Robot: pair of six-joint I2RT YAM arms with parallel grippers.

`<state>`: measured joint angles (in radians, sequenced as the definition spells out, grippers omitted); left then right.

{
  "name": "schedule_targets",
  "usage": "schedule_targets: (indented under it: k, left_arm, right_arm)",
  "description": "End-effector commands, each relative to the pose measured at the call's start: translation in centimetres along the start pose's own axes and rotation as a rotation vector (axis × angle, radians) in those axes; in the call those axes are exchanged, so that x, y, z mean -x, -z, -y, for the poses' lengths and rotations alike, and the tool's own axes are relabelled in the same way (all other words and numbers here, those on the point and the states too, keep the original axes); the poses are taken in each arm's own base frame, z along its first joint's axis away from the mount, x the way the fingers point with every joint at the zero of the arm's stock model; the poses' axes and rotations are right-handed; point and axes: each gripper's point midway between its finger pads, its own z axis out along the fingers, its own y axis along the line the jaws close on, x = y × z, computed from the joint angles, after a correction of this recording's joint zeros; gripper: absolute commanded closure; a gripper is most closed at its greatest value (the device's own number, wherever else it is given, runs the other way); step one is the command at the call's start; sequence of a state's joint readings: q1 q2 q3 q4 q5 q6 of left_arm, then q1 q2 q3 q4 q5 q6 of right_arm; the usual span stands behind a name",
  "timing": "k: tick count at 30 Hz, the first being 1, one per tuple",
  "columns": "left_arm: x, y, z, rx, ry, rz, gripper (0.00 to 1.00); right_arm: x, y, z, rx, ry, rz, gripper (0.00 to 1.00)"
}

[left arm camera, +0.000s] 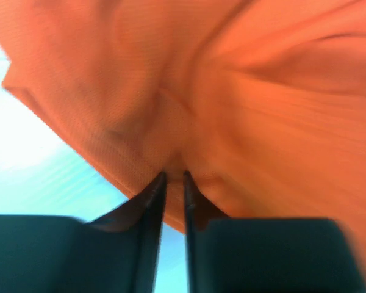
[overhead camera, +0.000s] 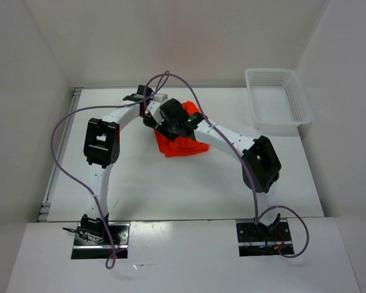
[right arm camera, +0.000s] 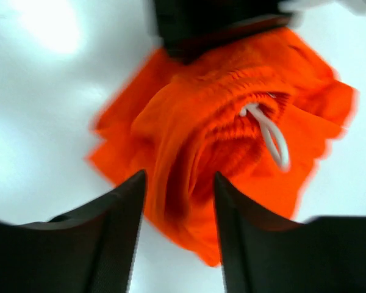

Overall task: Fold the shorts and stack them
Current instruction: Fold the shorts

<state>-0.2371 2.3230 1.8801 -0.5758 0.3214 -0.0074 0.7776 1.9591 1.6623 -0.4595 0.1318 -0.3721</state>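
The orange shorts (overhead camera: 183, 145) lie in a bunched heap on the white tabletop (overhead camera: 171, 183), near the middle and toward the far side. Both arms reach in and meet over them. The left fingers (left arm camera: 163, 186) are almost together, with only a thin gap. Their tips press against a fold of the cloth, but I cannot tell if they pinch it. The right fingers (right arm camera: 140, 189) are spread wide apart above the heap and hold nothing. A white string (right arm camera: 268, 131) pokes out of the waistband. A white basket (overhead camera: 276, 122) sits at the far right corner, well apart from the shorts.
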Motion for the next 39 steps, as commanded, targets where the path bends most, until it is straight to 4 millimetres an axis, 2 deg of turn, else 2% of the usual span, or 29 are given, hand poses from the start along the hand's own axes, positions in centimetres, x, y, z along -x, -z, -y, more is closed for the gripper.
schedule_targets:
  k: [1,2,3,4,5,7,8,9,10,12,13,15,16,17,19,20,21,23,25,28,29,30,31,32,33,36,37,38,39]
  left_arm:
    - [-1.4,0.5,-4.5,0.104,0.058,-0.038,0.68]
    - [-0.9,0.9,-5.3,0.124,0.064,-0.025,0.58]
    - [-0.9,1.9,-6.5,0.145,0.086,-0.018,0.55]
    - [-0.6,2.3,-7.3,0.154,0.096,-0.005,0.51]
    - [0.1,3.2,-7.9,0.163,0.102,0.017,0.47]
    - [0.6,5.3,-9.5,0.187,0.13,0.048,0.39]
    - [1.3,6.3,-10.1,0.197,0.133,0.074,0.37]
    - [1.4,7.0,-10.3,0.202,0.139,0.081,0.36]
    - [2.3,8.6,-10.5,0.222,0.137,0.113,0.34]
    - [3.3,10.2,-10.1,0.228,0.125,0.148,0.31]
    - [4.7,11.9,-8.9,0.199,0.105,0.196,0.28]
    - [5.9,13.4,-7.1,0.156,0.076,0.239,0.15]
    - [6.7,13.9,-6.3,0.143,0.06,0.258,0.13]
    - [6.7,13.7,-5.8,0.144,0.05,0.254,0.1]
    - [7.9,15.4,-5.2,0.177,0.029,0.294,0.08]
    - [8.1,15.9,-5.2,0.188,0.027,0.302,0.04]
    - [8.4,16.7,-4.9,0.19,0.02,0.319,0.04]
    - [8.8,16.7,-3.5,0.168,-0.001,0.324,0.04]
    - [8.1,15.9,-2.3,0.14,-0.009,0.292,0.04]
    - [6.2,13.0,-0.3,0.093,-0.015,0.195,0.11]
    - [5.2,12.1,0.0,0.084,-0.008,0.154,0.14]
    - [4.7,11.0,0.2,0.091,-0.012,0.129,0.2]
    - [4.2,10.6,-0.3,0.109,-0.004,0.107,0.21]
    - [3.3,9.7,-0.3,0.115,0.0,0.072,0.21]
    - [3.2,9.7,-0.3,0.115,0.0,0.072,0.21]
    - [2.1,8.7,0.2,0.072,0.011,0.04,0.13]
    - [1.9,8.7,0.5,0.056,0.014,0.031,0.12]
    - [1.4,8.2,0.6,0.04,0.021,0.012,0.12]
    - [0.9,8.0,0.7,0.03,0.025,0.002,0.12]
  right_arm:
    - [5.6,2.3,-5.1,0.17,0.053,0.143,0.42]
    - [7.3,3.2,-6.1,0.207,0.064,0.184,0.38]
    - [8.0,3.7,-6.9,0.257,0.055,0.207,0.34]
    - [8.7,4.6,-7.5,0.28,0.046,0.226,0.34]
    - [9.9,5.2,-7.3,0.288,0.046,0.257,0.32]
    - [10.8,6.2,-7.3,0.3,0.038,0.286,0.32]
    - [11.0,7.2,-6.6,0.276,0.035,0.298,0.32]
    - [10.8,7.2,-5.5,0.214,0.028,0.291,0.33]
    - [10.3,7.1,-4.9,0.173,0.048,0.28,0.35]
    - [8.0,6.8,-3.8,0.097,0.1,0.242,0.38]
    - [5.4,6.0,-3.8,0.071,0.12,0.182,0.42]
    - [3.8,6.0,-2.6,0.044,0.114,0.163,0.43]
    - [1.8,5.1,-2.9,0.054,0.115,0.116,0.43]
    - [1.9,5.2,-2.7,0.039,0.112,0.131,0.43]
    - [0.2,4.3,-1.2,-0.004,0.091,0.099,0.43]
    - [-0.1,4.1,-0.7,-0.014,0.093,0.099,0.43]
    - [-0.2,3.7,0.9,-0.053,0.072,0.103,0.43]
    - [-1.1,2.4,2.0,-0.062,0.03,0.089,0.43]
    - [-2.5,1.0,2.5,-0.061,0.017,0.058,0.43]
    - [-4.1,-0.6,3.2,-0.066,0.027,0.019,0.43]
    - [-3.4,-0.6,2.9,-0.043,0.027,0.04,0.44]
    - [-4.0,-1.0,3.0,-0.033,0.021,0.031,0.44]
    - [-4.1,-1.0,2.8,-0.021,0.022,0.026,0.44]
    - [-4.3,-1.4,2.4,-0.006,0.022,0.022,0.44]
    - [-4.3,-1.4,2.4,-0.006,0.013,0.022,0.44]
    - [-4.7,-1.5,2.1,0.025,-0.005,0.025,0.46]
    - [-5.7,-2.0,1.6,0.037,-0.004,-0.004,0.46]
    - [-5.7,-2.0,1.4,0.047,-0.004,0.0,0.46]
    - [-6.5,-2.4,1.0,0.056,-0.004,-0.021,0.46]
